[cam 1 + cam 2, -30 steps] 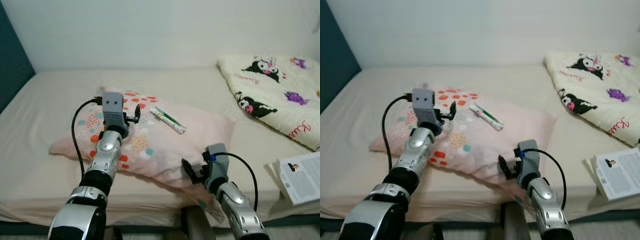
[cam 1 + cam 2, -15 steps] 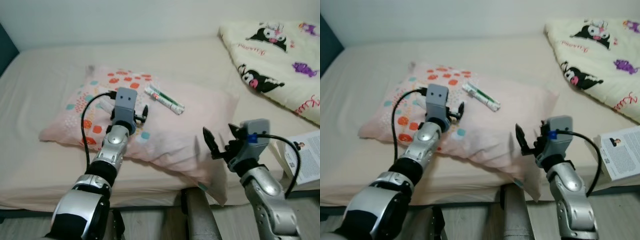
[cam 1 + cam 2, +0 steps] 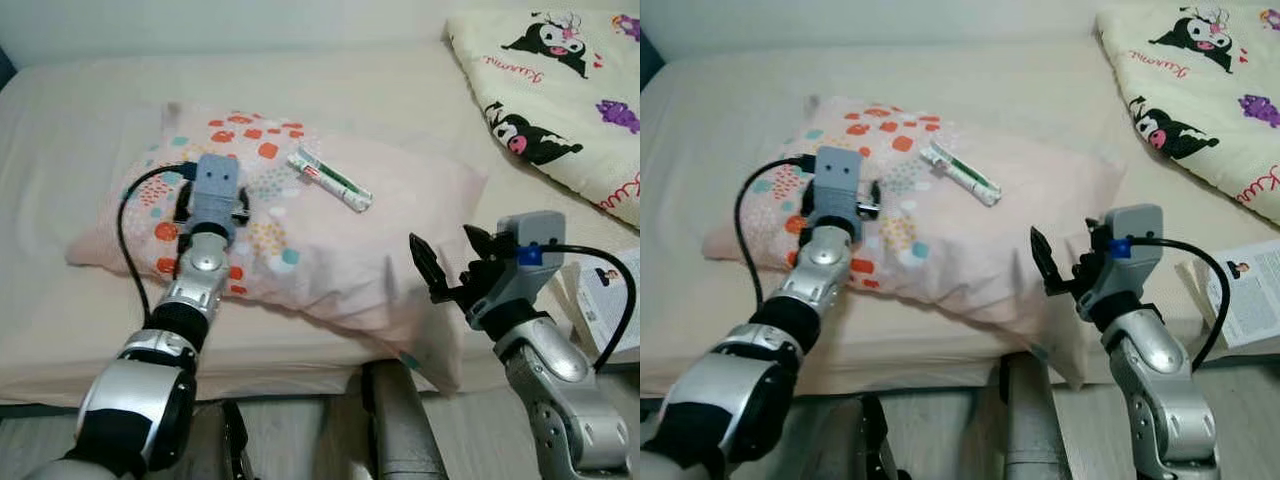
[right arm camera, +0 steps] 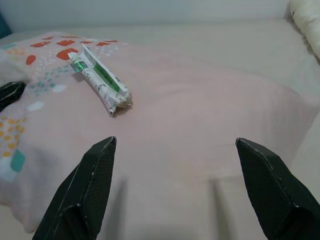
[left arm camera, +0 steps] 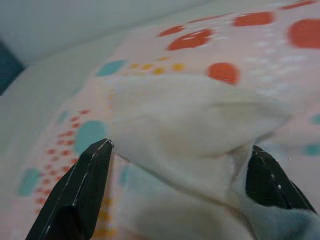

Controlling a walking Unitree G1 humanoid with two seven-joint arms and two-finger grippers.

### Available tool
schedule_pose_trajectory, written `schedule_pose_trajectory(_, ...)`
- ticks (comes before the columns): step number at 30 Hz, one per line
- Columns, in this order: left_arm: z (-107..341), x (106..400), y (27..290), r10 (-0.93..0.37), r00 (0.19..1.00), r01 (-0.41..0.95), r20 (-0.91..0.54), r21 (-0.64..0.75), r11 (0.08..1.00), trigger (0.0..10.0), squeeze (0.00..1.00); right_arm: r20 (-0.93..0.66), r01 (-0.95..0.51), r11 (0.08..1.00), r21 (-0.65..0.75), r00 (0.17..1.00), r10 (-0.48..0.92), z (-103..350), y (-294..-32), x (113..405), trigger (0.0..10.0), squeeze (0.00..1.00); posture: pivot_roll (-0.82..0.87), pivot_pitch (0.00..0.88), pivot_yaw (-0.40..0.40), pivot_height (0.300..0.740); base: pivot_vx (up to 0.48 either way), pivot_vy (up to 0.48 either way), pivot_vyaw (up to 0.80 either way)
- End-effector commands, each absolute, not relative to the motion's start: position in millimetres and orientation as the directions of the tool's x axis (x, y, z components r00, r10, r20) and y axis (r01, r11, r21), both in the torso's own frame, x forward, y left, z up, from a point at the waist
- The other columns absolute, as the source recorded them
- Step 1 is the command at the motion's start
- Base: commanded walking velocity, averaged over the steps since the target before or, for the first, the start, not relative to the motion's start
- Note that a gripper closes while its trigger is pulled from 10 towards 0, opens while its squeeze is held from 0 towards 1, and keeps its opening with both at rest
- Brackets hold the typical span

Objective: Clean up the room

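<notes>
A pink pillow [image 3: 330, 250] with coloured dots lies on the bed. A white and green tube [image 3: 330, 180] rests on top of it, also seen ahead of my right gripper [image 4: 100, 77]. My left gripper [image 3: 212, 205] sits low on the pillow's dotted left part and is open. A crumpled white cloth [image 5: 190, 115] lies between its fingers [image 5: 85, 185]. My right gripper [image 3: 450, 255] hovers open over the pillow's near right corner, nothing between its fingers [image 4: 90, 190].
A cream blanket [image 3: 560, 90] printed with cartoon figures covers the bed's far right. A printed booklet [image 3: 610, 300] lies at the right edge. The beige mattress [image 3: 80, 120] stretches left and back to the wall. The floor [image 3: 300, 450] runs along the bed's front edge.
The camera has tilted down. My left gripper moved left across the pillow, away from the tube. My right gripper rose from the bed's front edge to the pillow's right corner.
</notes>
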State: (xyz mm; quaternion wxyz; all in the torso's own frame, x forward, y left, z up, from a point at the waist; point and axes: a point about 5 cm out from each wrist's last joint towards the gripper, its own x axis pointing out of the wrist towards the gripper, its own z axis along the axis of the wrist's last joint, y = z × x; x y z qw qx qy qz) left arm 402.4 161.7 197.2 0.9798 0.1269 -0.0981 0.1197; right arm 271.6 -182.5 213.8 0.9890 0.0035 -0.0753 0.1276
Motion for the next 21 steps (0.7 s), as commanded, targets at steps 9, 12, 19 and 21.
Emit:
schedule_pose_trajectory(9,163.8,390.9,183.2,0.248,0.959,-0.278,0.14,0.264,0.924,0.0,0.0,0.271,-0.291,0.957,-0.004,0.921,0.281,262.4,-182.1,297.3,10.0,0.0,-0.2,0.335,0.035,0.565,0.0,0.0,0.0)
schedule_pose_trajectory(12,160.7,388.4,185.3,0.243,0.959,-0.274,0.143,0.26,0.926,0.0,0.0,0.29,-0.274,0.961,-0.02,0.919,0.268,272.3,-187.3,310.9,10.0,0.0,-0.18,0.329,0.028,0.565,0.0,0.0,0.0)
schedule_pose_trajectory(19,161.2,377.1,208.6,0.283,0.944,-0.314,0.17,0.201,0.928,0.0,0.0,0.278,-0.27,0.962,-0.03,0.922,0.268,276.7,-200.0,346.8,10.0,0.0,-0.1,0.324,-0.003,0.565,0.0,0.0,0.0)
schedule_pose_trajectory(21,168.2,371.4,218.3,0.297,0.933,-0.333,0.202,0.182,0.925,0.0,0.0,0.252,-0.279,0.96,-0.026,0.927,0.277,271.0,-201.7,358.0,10.0,0.0,-0.08,0.321,-0.01,0.565,0.0,0.0,0.0)
